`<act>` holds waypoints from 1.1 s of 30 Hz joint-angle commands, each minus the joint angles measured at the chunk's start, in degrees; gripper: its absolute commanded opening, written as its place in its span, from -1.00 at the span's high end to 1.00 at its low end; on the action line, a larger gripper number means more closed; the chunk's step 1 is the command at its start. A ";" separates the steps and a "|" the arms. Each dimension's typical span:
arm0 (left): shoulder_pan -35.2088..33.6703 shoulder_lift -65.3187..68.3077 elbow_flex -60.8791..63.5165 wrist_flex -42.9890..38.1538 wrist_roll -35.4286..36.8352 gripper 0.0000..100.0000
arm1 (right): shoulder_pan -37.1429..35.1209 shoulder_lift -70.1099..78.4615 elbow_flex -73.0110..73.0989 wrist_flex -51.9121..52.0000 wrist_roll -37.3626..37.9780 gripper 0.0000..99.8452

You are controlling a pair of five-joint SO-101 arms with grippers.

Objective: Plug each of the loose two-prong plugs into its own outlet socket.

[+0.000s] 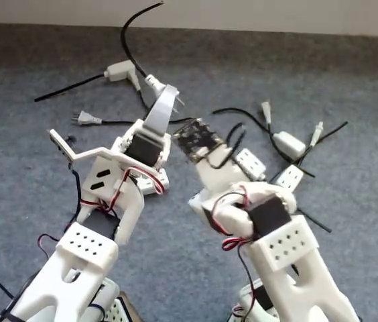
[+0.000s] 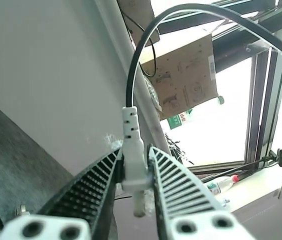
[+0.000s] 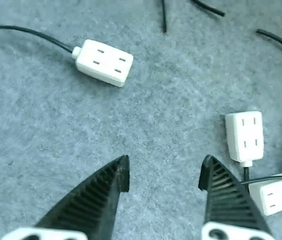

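Grey carpeted tabletop [image 1: 28, 201]. White wall [image 2: 46, 75] behind it. Bright window [image 2: 233, 120], dark frame. Cardboard sheet [image 2: 186, 75] beside the window. Red-capped bottle [image 2: 221, 185] lying on the sill.

Inspected: white two-prong plug [image 2: 131, 127] on a black cord, clamped between the fingers of the left gripper [image 2: 135, 156] and held aloft, cord arching away.

Lying loose, high view:
- white socket block with a plug [image 1: 118, 70] already in it, 11 o'clock
- small white plug [image 1: 88, 119], 10 o'clock
- inner plug [image 1: 266, 111] and outer plug [image 1: 318, 131], both 2 o'clock

White socket blocks lying flat, 3 o'clock: inner block [image 1: 250, 163], lower block [image 1: 289, 176], upper block [image 1: 288, 143].
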 commanded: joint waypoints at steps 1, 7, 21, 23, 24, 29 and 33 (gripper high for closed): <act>-0.13 -1.19 -0.31 -1.14 -0.62 0.99 | 4.53 -6.37 -2.42 -0.04 0.26 0.55; 1.71 -1.19 0.84 -1.14 -0.97 0.99 | 4.79 -6.90 -6.37 -1.89 -5.71 0.55; 10.42 -1.63 4.62 -1.41 -10.20 0.99 | 11.03 22.46 -34.86 5.67 -8.35 0.55; 11.21 -1.63 4.62 -1.41 -10.20 0.99 | 11.30 24.57 -35.91 5.49 -8.35 0.55; 11.47 -1.63 4.62 -1.23 -10.20 0.99 | 11.30 25.36 -36.09 5.23 -8.35 0.55; 13.05 -1.63 5.67 -1.41 -10.29 0.99 | 11.47 26.15 -36.18 4.00 -8.26 0.55; 11.30 -1.63 5.32 -1.49 -10.11 0.99 | 14.20 26.15 -36.18 6.11 -8.18 0.55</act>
